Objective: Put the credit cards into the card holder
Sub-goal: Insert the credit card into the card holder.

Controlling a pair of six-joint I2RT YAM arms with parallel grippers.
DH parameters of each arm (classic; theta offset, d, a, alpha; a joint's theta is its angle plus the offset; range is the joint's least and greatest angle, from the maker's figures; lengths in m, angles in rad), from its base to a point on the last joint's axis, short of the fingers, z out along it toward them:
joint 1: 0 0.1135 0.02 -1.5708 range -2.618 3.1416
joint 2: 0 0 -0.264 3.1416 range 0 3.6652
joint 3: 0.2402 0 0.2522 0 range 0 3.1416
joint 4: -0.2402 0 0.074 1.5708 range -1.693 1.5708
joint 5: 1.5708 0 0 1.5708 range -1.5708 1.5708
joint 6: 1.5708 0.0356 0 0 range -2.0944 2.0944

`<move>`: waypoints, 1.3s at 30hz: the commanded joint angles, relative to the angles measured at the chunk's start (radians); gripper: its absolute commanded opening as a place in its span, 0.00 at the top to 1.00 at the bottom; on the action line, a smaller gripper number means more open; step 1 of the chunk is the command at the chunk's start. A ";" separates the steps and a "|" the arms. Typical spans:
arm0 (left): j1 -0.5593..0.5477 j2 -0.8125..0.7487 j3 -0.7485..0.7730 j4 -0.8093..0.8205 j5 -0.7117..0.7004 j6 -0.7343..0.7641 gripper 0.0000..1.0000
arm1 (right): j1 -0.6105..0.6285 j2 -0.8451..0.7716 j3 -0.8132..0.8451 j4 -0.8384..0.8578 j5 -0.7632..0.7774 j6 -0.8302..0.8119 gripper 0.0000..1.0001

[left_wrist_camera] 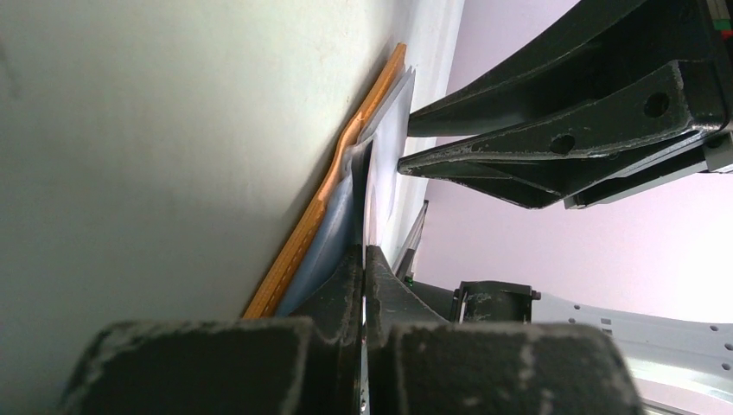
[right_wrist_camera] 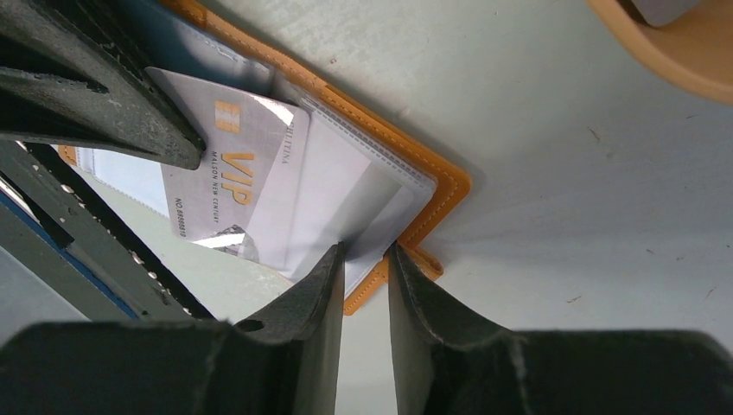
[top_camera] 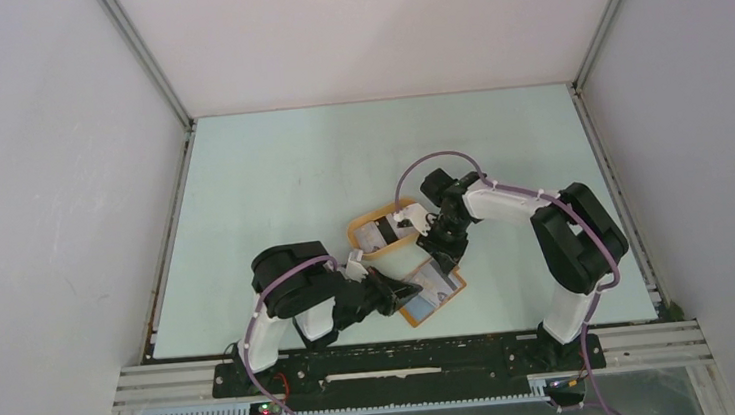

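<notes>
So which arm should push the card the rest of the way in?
Left. The left fingers grip the card, already partly inside the wallet. The right fingers are busy pinching its edge.

1. Left arm (top_camera: 285, 280) is folded low, with its forearm reaching to the right
2. Left gripper (left_wrist_camera: 363, 252) has its jaws closed almost together, pinching a thin credit card (right_wrist_camera: 226, 173) by its edge
3. Right arm (top_camera: 572, 235) bends at the elbow and reaches to the left, with the wrist pointing down
4. Right gripper (right_wrist_camera: 365, 252) has its jaws a little apart, astride the edge of the card holder (right_wrist_camera: 445, 186); whether they press it is unclear
</notes>
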 commanded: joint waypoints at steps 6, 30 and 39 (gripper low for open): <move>-0.013 0.072 0.007 -0.050 0.077 -0.024 0.98 | 0.058 0.063 0.015 -0.009 -0.093 0.007 0.69; -0.013 0.122 0.006 -0.013 0.076 -0.061 0.74 | 0.059 -0.170 -0.011 0.051 -0.062 0.011 0.65; -0.010 0.127 0.006 -0.010 0.076 -0.066 0.71 | 0.061 -0.267 -0.050 0.040 -0.174 -0.087 0.67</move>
